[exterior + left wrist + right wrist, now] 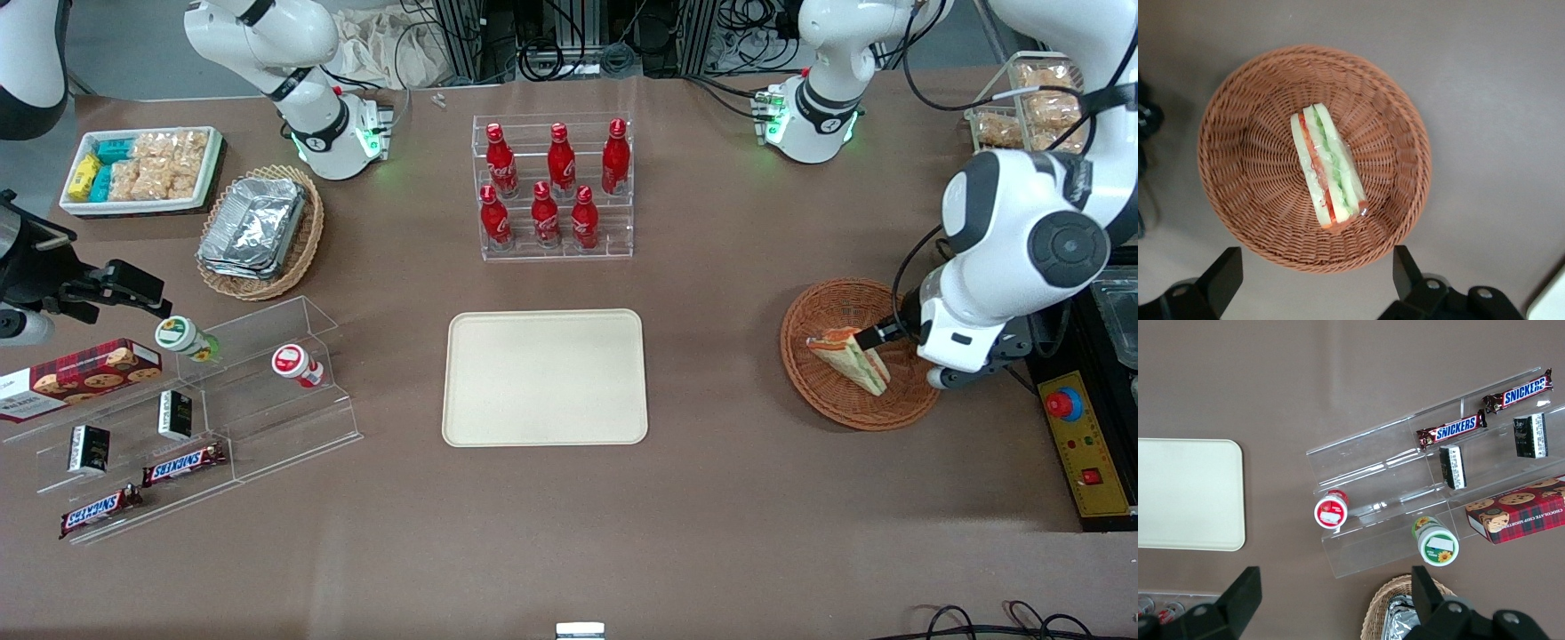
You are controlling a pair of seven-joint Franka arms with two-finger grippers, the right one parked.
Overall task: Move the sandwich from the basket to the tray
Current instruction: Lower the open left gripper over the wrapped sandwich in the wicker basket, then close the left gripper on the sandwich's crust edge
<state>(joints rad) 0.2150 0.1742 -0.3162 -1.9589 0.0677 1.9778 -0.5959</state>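
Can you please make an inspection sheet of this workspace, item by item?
Surface: brown table, no spills seen.
Job's things: sandwich lies in the basket; tray is bare.
Clutter: cola bottles in a clear rack; foil containers in a tan basket; snack bin; acrylic shelf with Snickers bars, cookie box and small jars.
Grippers: gripper open above the basket, not touching the sandwich.
Cables: black cables by the working arm.
Surroundings: emergency stop box at the table's working-arm end.
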